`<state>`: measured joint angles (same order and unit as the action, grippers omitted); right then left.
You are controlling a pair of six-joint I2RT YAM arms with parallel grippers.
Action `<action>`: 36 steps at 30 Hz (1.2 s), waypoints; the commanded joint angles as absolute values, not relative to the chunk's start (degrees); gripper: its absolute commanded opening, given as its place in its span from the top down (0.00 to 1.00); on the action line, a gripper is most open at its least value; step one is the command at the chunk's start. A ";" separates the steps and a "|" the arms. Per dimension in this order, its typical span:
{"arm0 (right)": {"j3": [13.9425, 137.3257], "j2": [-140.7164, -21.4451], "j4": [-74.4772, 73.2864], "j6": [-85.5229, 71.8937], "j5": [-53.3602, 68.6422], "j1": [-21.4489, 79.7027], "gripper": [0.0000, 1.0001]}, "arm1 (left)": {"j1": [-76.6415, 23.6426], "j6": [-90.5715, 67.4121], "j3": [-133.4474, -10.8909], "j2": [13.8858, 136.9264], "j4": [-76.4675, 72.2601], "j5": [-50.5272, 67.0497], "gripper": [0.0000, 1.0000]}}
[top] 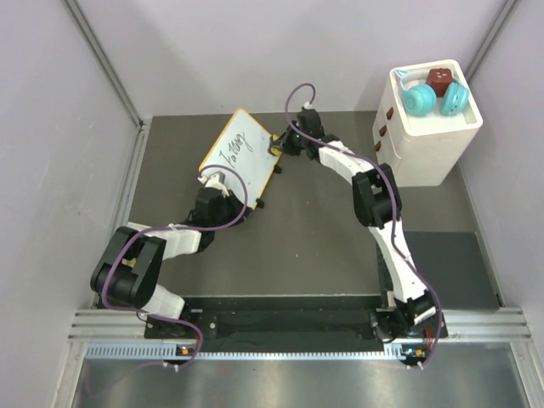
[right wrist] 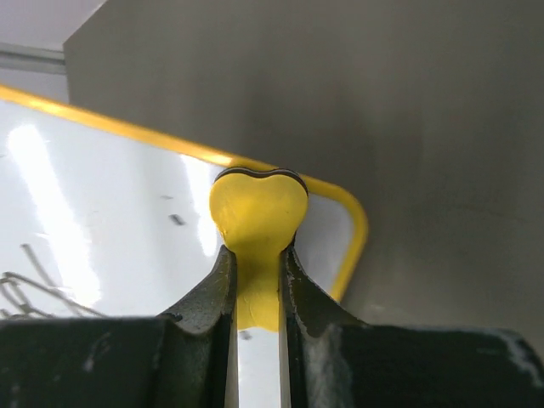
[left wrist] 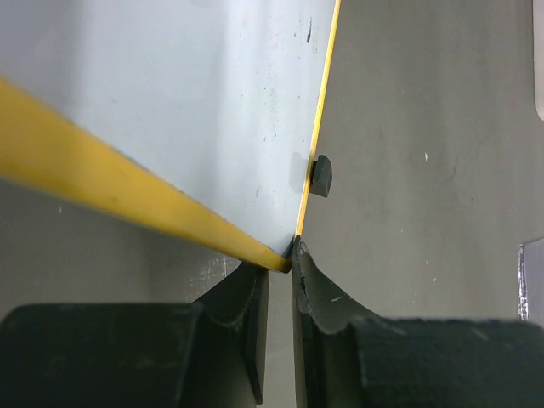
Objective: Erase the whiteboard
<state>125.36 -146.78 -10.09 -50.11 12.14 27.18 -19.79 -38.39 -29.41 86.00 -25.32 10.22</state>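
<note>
Basically, the whiteboard [top: 245, 174] sat left of centre on the table [top: 323, 221], with its long axis slanting from the far end down toward the left arm's base. The left gripper [top: 214, 182] was clamped on the near-right corner of the yellow frame, fingers pinched on the rim in the wrist view, so that arm was anchoring, not wiping. The right gripper [top: 279, 146] was closed around the yellow bone-shaped piece [right wrist: 258, 212] (presumably the eraser), poised at the board's far-right corner. The black marks [top: 237, 147] lay leftward of that piece and slightly nearer, mid-board. So the stroke needed looked like a sweep left off the corner, across the short axis, then down the long one. Whether the piece touched the surface — couldn't tell. Only the right arm was placed to wipe.
</note>
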 commanded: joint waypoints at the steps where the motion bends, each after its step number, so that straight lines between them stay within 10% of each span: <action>1: 118.83 -145.55 -12.66 -48.08 12.04 27.59 1.00 | -22.85 -31.99 -27.42 88.59 -9.49 18.02 1.00; 36: 134.21 -151.17 -8.27 -48.77 12.93 34.01 1.00 | -23.82 -31.55 -27.60 88.59 -9.23 17.32 1.00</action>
<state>130.02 -146.58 -10.22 -46.35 10.02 31.68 -20.32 -38.83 -29.56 86.00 -24.99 9.28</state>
